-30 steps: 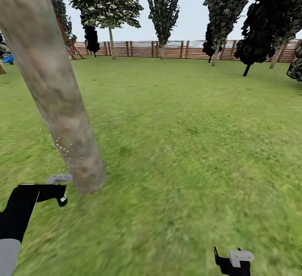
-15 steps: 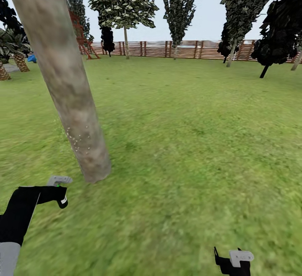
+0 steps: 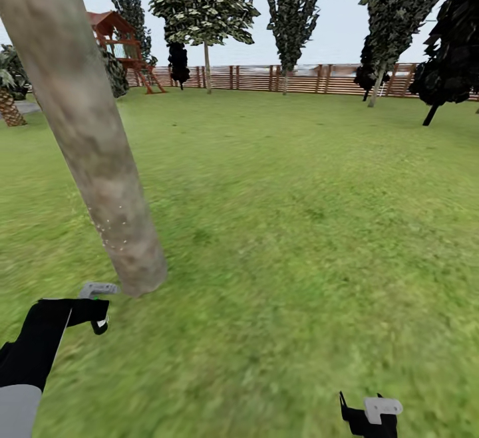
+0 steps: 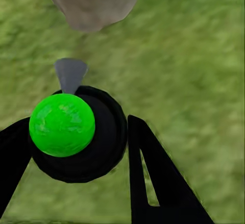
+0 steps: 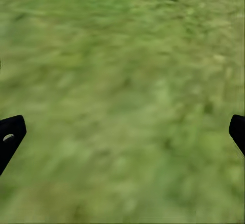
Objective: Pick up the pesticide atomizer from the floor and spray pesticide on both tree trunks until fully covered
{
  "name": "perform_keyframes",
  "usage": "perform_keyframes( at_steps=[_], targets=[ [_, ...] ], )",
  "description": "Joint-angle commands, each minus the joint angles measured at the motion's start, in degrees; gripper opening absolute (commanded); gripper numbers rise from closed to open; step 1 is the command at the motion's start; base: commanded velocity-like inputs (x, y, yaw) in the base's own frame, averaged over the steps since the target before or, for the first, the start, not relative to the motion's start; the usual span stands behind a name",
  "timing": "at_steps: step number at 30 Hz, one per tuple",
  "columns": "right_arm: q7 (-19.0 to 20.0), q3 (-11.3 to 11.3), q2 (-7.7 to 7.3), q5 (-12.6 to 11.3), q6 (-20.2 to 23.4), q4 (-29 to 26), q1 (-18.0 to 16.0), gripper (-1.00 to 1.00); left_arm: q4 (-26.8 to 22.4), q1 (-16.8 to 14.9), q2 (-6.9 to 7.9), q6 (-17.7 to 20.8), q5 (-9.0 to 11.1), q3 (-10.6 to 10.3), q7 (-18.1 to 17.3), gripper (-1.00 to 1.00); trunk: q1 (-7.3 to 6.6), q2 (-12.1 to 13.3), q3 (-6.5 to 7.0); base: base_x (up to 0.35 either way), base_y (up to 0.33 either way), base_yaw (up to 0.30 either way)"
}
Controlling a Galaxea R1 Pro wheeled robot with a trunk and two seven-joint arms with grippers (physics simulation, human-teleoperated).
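A thick, smooth, grey-tan mottled tree trunk (image 3: 86, 125) leans over the green lawn (image 3: 299, 225). Pale specks dot its lower bark. Just beside its base hangs the black left gripper (image 3: 98, 305); well apart from the trunk stands a brown slatted wooden fence (image 3: 313, 78).

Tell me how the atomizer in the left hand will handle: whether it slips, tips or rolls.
The atomizer looks small against the left hand, so probably light. Its round dark body with a smooth green cap could roll if dropped on the lawn, and may twist in a loose grip. The fingers flank it closely, so slipping seems unlikely.
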Motion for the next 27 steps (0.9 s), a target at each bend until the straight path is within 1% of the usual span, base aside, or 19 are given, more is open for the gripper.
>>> perform_keyframes(
  at_steps=[1,2,4,12,15,19,24,27],
  targets=[
    [-0.3,-0.3,0.01,0.6,-0.1,0.0,0.0,1.0,0.0,-0.1,-0.06,0.2,-0.3,0.1,0.6,-1.0,0.02,0.0,-0.05,0.261,-0.177,0.264],
    [-0.3,-0.3,0.01,0.6,-0.1,0.0,0.0,1.0,0.1,-0.1,-0.08,0.3,-0.2,0.1,1.7,-1.0,0.02,0.0,-0.05,0.268,-0.173,0.235],
    [-0.3,-0.3,-0.04,0.6,-0.1,0.0,0.0,1.0,0.9,-0.1,-0.06,0.2,0.0,0.1,2.6,-1.0,0.02,0.0,-0.05,0.274,-0.17,0.098],
    [-0.3,-0.3,-0.08,0.6,-0.1,0.0,0.0,1.0,1.8,-0.1,-0.09,0.2,0.1,0.1,2.8,-1.0,0.02,0.0,-0.05,0.262,-0.176,0.009],
    [-0.3,-0.3,-0.08,0.6,-0.1,0.0,0.0,1.0,2.0,-0.1,-0.1,0.3,0.1,0.1,2.7,-1.0,0.02,0.0,-0.05,0.004,-0.254,0.037],
    [-0.3,-0.3,-0.08,0.6,-0.1,0.0,0.0,1.0,2.0,-0.1,-0.1,0.4,0.1,0.1,2.7,-1.0,0.02,0.0,-0.05,-0.094,-0.237,0.242],
    [-0.3,-0.3,-0.08,0.6,-0.1,0.0,0.0,1.0,2.1,-0.1,-0.1,0.6,0.2,0.1,2.7,-1.0,0.02,0.0,-0.05,-0.008,-0.025,0.255],
    [-0.3,-0.3,-0.08,0.6,-0.1,0.0,0.0,1.0,2.1,-0.1,-0.1,0.6,0.2,0.1,2.8,-1.0,0.02,0.0,-0.05,0.093,-0.139,0.056]
  ],
)
